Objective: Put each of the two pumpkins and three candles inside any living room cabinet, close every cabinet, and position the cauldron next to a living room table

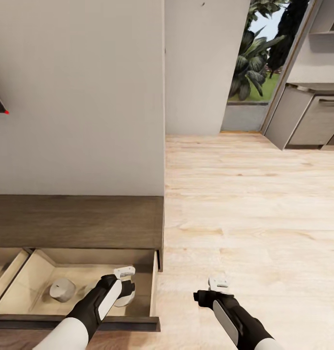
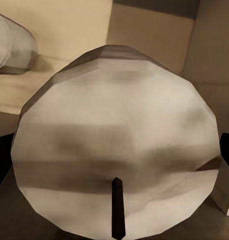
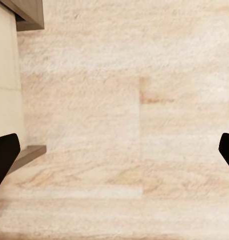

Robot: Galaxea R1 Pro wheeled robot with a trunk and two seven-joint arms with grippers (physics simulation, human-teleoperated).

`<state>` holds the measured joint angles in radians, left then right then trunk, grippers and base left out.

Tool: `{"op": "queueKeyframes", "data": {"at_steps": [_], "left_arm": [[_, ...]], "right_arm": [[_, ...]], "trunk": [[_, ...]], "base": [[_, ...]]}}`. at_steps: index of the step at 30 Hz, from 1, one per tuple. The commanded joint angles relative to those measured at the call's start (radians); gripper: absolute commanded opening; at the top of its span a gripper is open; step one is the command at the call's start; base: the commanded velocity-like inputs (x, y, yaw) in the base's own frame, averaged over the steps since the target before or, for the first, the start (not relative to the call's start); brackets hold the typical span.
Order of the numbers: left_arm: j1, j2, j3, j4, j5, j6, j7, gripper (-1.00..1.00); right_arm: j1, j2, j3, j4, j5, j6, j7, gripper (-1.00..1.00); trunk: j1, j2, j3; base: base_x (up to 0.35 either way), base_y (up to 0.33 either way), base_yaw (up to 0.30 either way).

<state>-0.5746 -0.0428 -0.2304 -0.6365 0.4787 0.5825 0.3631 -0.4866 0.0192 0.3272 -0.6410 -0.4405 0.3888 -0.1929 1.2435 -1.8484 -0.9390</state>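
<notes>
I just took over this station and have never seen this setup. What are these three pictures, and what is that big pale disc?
You drive a two-armed wheeled robot. The head view looks down from its head over both arms. The other two look along each hand.

The pale disc is a candle, seen close by the left hand, whose dark fingers flank it. It sits in the open drawer of the low brown cabinet. Whether the fingers grip it, I cannot tell. A second candle lies beside it.

The right hand is open over bare wood floor.
</notes>
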Motion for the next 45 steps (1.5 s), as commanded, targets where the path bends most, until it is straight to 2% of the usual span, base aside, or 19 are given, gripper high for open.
{"op": "queueKeyframes", "data": {"at_steps": [1,14,45], "left_arm": [[-0.001,0.000,-0.004,-0.002,0.011,0.002,0.009,-1.00],[0.000,0.000,-0.003,-0.002,0.014,0.002,0.009,-1.00],[0.000,0.002,-0.002,-0.006,0.017,0.003,0.010,-1.00]], "right_arm": [[-0.001,-0.001,0.005,-0.002,-0.010,0.003,-0.010,1.00],[-0.001,-0.001,0.004,-0.002,-0.010,0.004,-0.010,1.00],[0.000,0.001,0.004,-0.002,-0.010,0.004,-0.010,1.00]], "trunk": [[0.004,-0.008,-0.004],[0.054,-0.099,-0.045],[0.054,-0.099,-0.045]], "base": [[0.000,0.000,0.000],[0.000,0.000,0.000],[0.062,0.006,0.000]]}}
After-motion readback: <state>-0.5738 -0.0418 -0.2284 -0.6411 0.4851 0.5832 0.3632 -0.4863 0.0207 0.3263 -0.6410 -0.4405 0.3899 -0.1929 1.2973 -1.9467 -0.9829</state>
